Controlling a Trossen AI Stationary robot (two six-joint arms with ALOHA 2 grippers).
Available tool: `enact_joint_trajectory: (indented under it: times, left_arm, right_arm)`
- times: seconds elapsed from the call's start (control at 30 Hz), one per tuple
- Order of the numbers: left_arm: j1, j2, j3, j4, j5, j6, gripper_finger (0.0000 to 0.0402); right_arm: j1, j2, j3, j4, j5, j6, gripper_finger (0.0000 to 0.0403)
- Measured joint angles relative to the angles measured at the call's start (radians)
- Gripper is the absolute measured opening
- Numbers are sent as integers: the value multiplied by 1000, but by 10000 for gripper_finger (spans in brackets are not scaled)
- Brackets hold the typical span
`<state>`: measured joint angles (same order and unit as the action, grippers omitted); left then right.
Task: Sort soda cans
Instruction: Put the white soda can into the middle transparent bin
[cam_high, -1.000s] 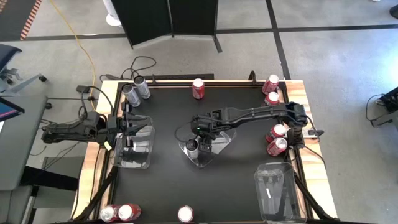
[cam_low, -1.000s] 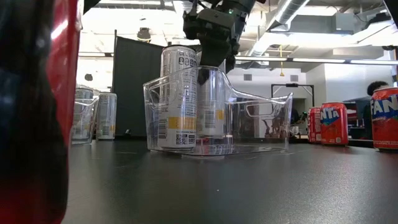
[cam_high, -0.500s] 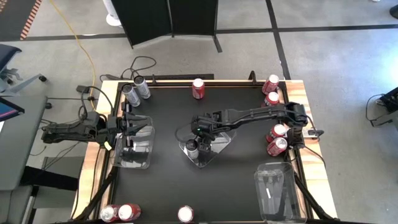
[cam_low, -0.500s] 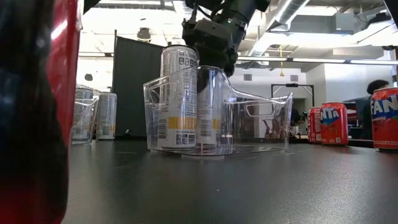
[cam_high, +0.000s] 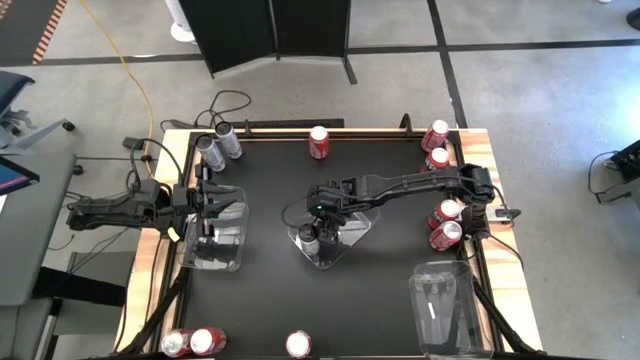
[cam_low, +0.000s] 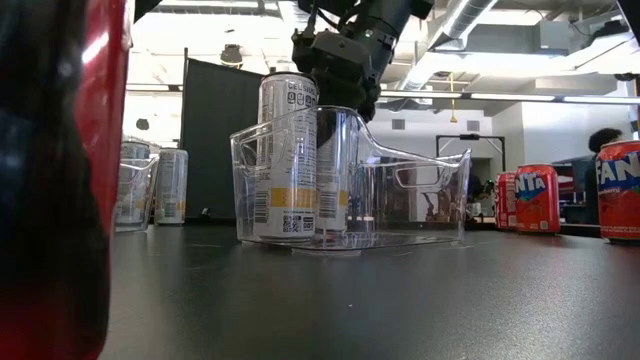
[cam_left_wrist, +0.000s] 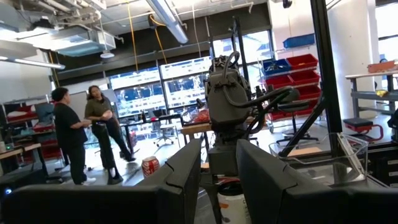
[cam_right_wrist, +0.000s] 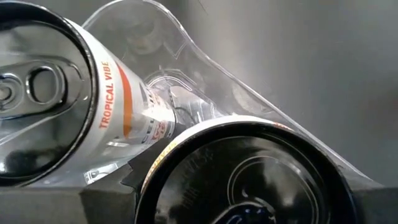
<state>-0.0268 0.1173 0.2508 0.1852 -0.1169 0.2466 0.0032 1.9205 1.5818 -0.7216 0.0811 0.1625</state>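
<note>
Both cans in the middle clear rectangular plastic tray (cam_high: 362, 222) stand bolt upright, long axis vertical, tops facing up. One is the silver-grey drink can with the orange band (cam_low: 287, 150). The other is a silver-grey dark-topped can (cam_low: 340, 180) touching it on the 3 o'clock side. The right gripper (cam_low: 337, 85) sits straight on top of that second can, fingers spread fairly wide and clamped around its upper end, with the can's base down at the tray floor. Count from above: I get eight red cans with silver tops. There's one at 12 o'clock (cam_high: 318, 142), two in the 1 o'clock corner (cam_high: 435, 136), two on the 3 o'clock edge (cam_high: 444, 224), one at 6 o'clock (cam_high: 298, 344) and two at 7 o'clock (cam_high: 190, 342). The silver-grey cans add at least two more at 11 o'clock (cam_high: 218, 146); can't tell if a third hides there. There are three clear trays total, with a second tray at 9 o'clock (cam_high: 228, 258) and a third one at 5 o'clock (cam_high: 440, 300). The left gripper (cam_high: 208, 222) hangs over the 9 o'clock tray, fingers only a narrow gap apart, nothing in them.
</note>
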Motion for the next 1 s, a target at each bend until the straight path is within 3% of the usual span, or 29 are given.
enact_joint_trajectory:
  times: [0.17, 0.27, 0.33, 0.57, 1.0]
  left_arm:
    - [0, 0, 0, 0, 0, 0, 100]
    - [0, 0, 0, 0, 0, 0, 100]
    - [0, 0, 0, 0, 0, 0, 100]
    - [0, 0, 0, 0, 0, 0, 100]
    - [0, 0, 0, -2, 0, 0, 100]
  right_arm:
    - [1, 0, 0, 0, 0, -14, 272]
    - [1, 0, 2, 2, -2, -13, 350]
    - [1, -1, 3, 3, -12, -13, 381]
    - [2, -1, 3, -4, -33, -13, 355]
    - [11, -1, 45, -63, -32, -13, 368]
